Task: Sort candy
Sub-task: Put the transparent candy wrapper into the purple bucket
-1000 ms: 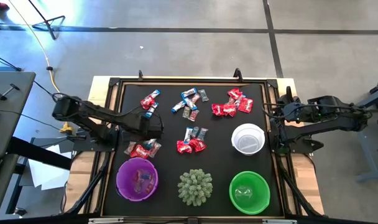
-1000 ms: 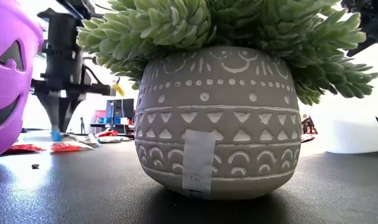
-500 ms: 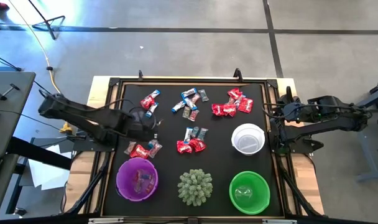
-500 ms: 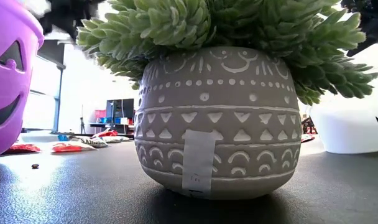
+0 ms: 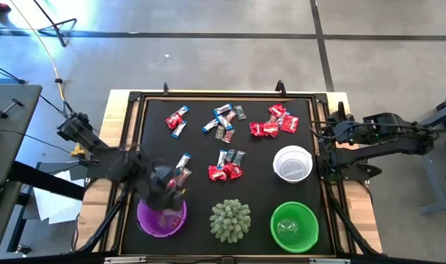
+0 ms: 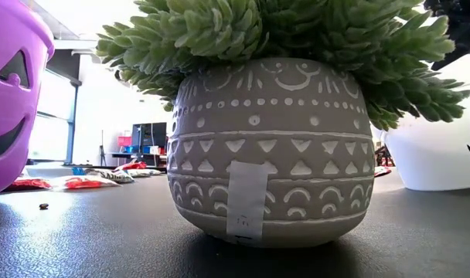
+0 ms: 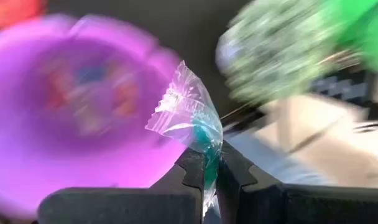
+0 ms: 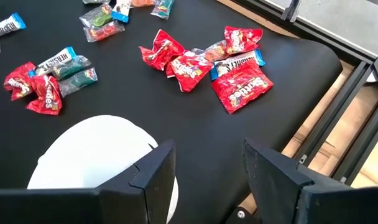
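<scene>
Left gripper point(image 7: 204, 163) pinched on a clear-wrapped teal candy point(image 7: 188, 118) above the blurred purple bowl point(image 5: 161, 217), loose candy point(image 5: 225, 171) scattered across the mat, right gripper point(image 8: 207, 163) wide apart near the half-cut-off white bowl point(image 8: 96, 155)

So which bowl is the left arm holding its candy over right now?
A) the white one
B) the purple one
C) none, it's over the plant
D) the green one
B: the left end effector, shut on a clear-wrapped candy, hangs over the purple bowl.
</scene>
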`<act>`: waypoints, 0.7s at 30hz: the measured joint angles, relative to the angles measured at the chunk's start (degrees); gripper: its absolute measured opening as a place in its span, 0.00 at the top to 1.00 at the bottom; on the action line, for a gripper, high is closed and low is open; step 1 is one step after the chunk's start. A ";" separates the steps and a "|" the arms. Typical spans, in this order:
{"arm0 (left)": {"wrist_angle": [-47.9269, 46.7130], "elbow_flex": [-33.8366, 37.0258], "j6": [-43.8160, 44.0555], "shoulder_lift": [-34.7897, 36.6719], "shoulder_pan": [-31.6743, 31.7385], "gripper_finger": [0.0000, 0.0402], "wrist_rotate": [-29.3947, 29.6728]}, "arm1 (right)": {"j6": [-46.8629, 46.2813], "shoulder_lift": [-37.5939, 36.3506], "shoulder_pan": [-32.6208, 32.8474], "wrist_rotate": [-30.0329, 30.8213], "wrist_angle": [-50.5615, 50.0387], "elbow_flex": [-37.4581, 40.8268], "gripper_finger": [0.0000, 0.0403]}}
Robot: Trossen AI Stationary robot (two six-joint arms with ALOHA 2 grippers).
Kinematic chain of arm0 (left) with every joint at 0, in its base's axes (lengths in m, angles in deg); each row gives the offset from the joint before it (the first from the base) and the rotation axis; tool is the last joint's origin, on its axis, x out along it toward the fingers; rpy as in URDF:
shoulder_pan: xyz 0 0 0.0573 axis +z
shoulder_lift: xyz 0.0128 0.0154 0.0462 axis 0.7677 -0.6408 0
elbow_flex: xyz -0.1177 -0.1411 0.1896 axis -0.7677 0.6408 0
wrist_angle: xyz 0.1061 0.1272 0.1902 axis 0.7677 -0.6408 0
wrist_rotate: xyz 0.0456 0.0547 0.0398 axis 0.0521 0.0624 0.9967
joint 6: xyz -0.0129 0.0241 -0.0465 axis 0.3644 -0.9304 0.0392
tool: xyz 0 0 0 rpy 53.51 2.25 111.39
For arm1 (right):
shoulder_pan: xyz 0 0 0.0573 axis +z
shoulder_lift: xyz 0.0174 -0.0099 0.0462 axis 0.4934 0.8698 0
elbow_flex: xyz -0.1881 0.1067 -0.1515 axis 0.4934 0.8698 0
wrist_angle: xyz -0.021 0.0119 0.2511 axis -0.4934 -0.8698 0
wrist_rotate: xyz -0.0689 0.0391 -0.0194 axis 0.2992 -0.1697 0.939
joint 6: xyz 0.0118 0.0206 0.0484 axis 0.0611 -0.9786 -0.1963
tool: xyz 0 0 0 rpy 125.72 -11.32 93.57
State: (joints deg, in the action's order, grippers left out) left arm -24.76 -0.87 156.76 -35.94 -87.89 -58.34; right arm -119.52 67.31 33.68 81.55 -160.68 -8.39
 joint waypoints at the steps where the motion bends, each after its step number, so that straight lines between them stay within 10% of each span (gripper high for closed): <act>1: -2.47 0.00 1.27 -0.93 -1.34 0.99 -1.11 | -0.48 0.00 0.00 0.02 0.00 0.00 0.55; 21: -8.83 0.07 -12.87 -6.30 -6.84 0.76 0.99 | -6.81 0.00 0.00 -1.62 0.02 0.00 0.55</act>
State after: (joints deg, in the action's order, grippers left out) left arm -33.59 -0.81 143.88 -42.24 -94.73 -57.35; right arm -126.33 67.31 33.68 79.93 -160.66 -8.39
